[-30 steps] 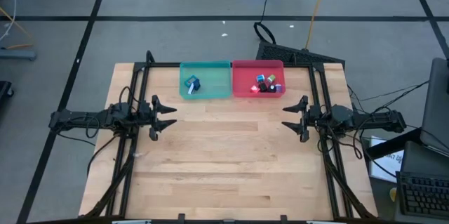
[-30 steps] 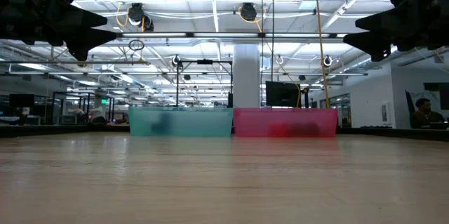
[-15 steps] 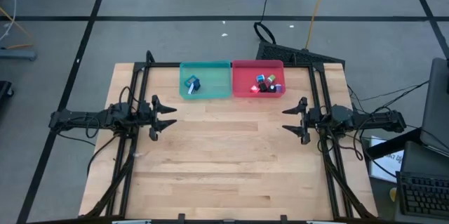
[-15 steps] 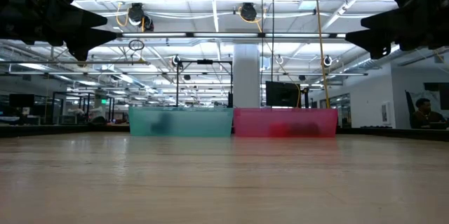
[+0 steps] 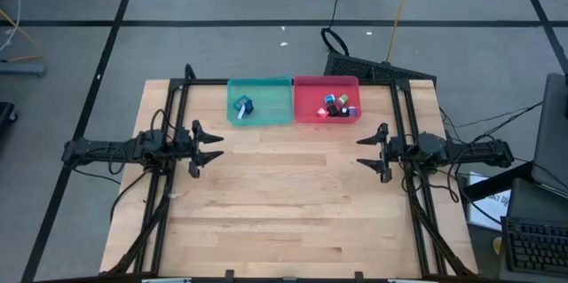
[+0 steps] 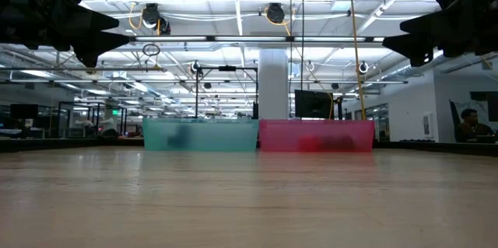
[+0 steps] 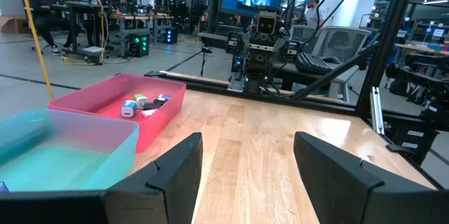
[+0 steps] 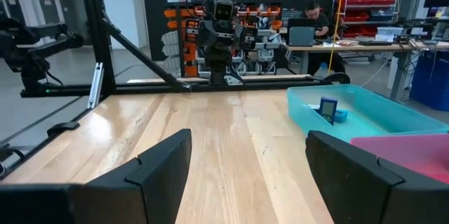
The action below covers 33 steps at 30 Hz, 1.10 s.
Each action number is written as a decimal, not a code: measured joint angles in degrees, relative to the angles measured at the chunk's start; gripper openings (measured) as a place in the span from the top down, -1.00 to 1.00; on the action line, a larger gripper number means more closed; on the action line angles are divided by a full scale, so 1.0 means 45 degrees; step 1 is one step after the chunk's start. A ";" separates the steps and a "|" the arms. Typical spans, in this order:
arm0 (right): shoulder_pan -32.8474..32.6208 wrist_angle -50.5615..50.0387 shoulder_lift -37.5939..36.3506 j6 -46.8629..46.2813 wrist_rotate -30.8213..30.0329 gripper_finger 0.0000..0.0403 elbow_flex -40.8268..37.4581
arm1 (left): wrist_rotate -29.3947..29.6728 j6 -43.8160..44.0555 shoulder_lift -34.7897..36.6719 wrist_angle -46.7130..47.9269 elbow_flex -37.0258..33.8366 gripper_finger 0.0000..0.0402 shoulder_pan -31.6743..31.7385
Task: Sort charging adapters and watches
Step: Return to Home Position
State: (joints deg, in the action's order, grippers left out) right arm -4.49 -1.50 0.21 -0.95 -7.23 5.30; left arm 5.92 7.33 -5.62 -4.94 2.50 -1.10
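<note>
Homing step; sorting looks done. Left claw (image 5: 220, 146) released, empty, hovers over left edge of counter (image 5: 293, 203). Watches (image 5: 241, 106) lie in teal bin (image 5: 275, 110), far centre. Adapters (image 5: 338, 106) lie in red bin (image 5: 306, 107), touching teal bin's right wall. Right claw (image 5: 360, 149) released, empty, over right edge, facing left claw. Advice: fold each arm back slowly, fingers high, well clear of bin walls and frame rails.

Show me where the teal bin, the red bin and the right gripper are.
teal bin (image 5: 273, 108): high view, bare floor inside the bin.
red bin (image 5: 307, 106): high view, bare floor inside the bin.
right gripper (image 5: 358, 150): high view, midway between its open fingertips.
</note>
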 joint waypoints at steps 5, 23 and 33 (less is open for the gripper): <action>0.0000 0.0117 0.0000 -0.0306 -0.0018 -0.33 0.0000 | 0.0000 0.0000 0.0000 0.0003 0.0000 -0.13 0.0004; 0.0000 0.1778 -0.0007 -0.0916 -0.0042 -0.33 -0.0427 | 0.0000 0.0000 0.0003 -0.0002 0.0000 -0.13 -0.0001; 0.0000 0.1728 0.0000 -0.0633 -0.0042 -0.33 -0.0442 | 0.0003 -0.0001 0.0003 0.0000 0.0000 -0.13 0.0004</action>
State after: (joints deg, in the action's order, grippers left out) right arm -4.49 6.28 0.21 -3.80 -7.42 3.31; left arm 5.93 7.33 -5.61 -4.94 2.50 -1.08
